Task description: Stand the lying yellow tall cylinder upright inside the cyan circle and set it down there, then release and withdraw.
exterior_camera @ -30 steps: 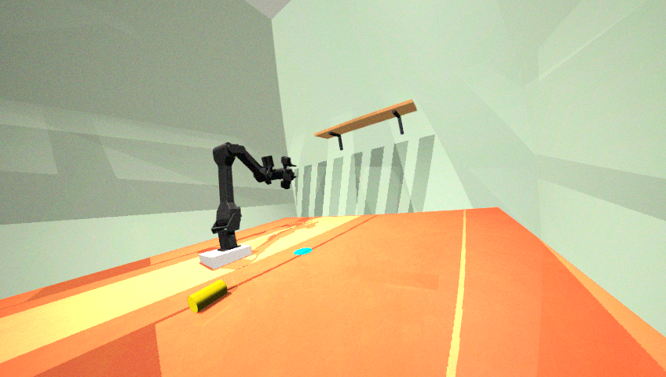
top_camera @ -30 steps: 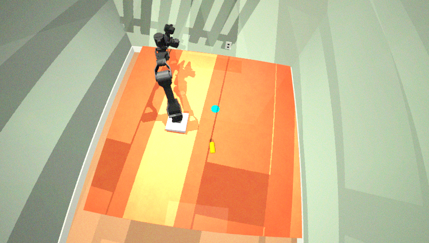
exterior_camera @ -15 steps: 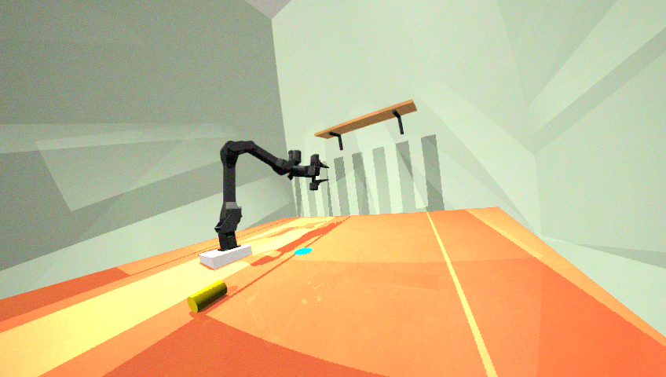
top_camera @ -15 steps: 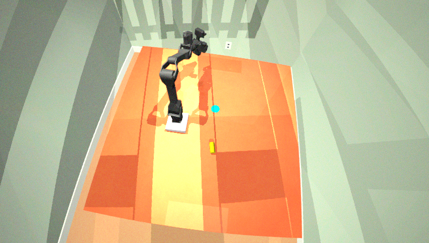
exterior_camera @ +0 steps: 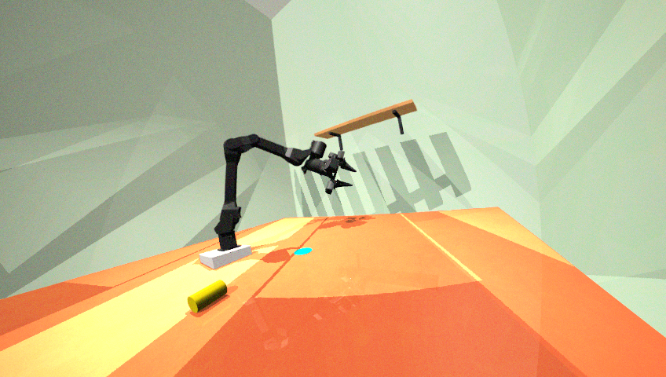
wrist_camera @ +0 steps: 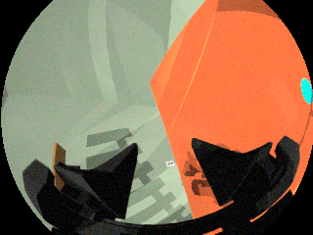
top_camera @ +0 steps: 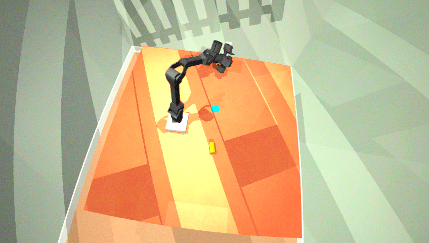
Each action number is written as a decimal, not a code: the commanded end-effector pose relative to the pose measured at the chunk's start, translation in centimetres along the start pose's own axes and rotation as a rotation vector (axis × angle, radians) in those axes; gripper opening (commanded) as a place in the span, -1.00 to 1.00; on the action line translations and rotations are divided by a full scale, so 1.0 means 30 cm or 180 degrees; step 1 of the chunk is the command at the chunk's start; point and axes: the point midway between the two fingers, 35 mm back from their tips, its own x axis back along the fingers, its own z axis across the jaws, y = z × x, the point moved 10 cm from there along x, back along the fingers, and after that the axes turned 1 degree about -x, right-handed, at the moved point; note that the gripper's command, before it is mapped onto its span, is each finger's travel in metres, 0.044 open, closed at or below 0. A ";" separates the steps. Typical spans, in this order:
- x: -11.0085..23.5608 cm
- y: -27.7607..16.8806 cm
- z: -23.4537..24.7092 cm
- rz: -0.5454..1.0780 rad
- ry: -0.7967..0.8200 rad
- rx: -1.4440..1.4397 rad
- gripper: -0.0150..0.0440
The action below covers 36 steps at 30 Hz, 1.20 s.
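Note:
The yellow tall cylinder (top_camera: 212, 147) (exterior_camera: 207, 296) lies on its side on the table, on the near side of the cyan circle in the top and exterior views. It is not visible in the wrist view. The cyan circle (top_camera: 215, 109) (exterior_camera: 303, 251) (wrist_camera: 306, 91) is flat on the table with nothing standing on it; in the wrist view it shows at the right edge. My gripper (top_camera: 229, 62) (exterior_camera: 353, 177) (wrist_camera: 164, 144) is open, with nothing between its fingers. It hangs high above the far part of the table, well away from the cylinder and beyond the circle.
The arm's white base (top_camera: 176, 127) (exterior_camera: 224, 258) stands left of the circle. The orange table (top_camera: 255, 207) (exterior_camera: 374, 336) ends at a far edge beneath the gripper. A wooden shelf (exterior_camera: 367, 119) is on the wall behind. A wall outlet (wrist_camera: 170, 164) shows in the wrist view.

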 end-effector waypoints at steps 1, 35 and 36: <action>-0.034 0.130 -0.030 -0.0193 -0.0284 0.0073 0.56; 0.391 1.200 -0.598 -0.0781 -0.3118 -0.0858 0.56; 0.419 1.216 -0.617 -0.0759 -0.3173 -0.0926 0.56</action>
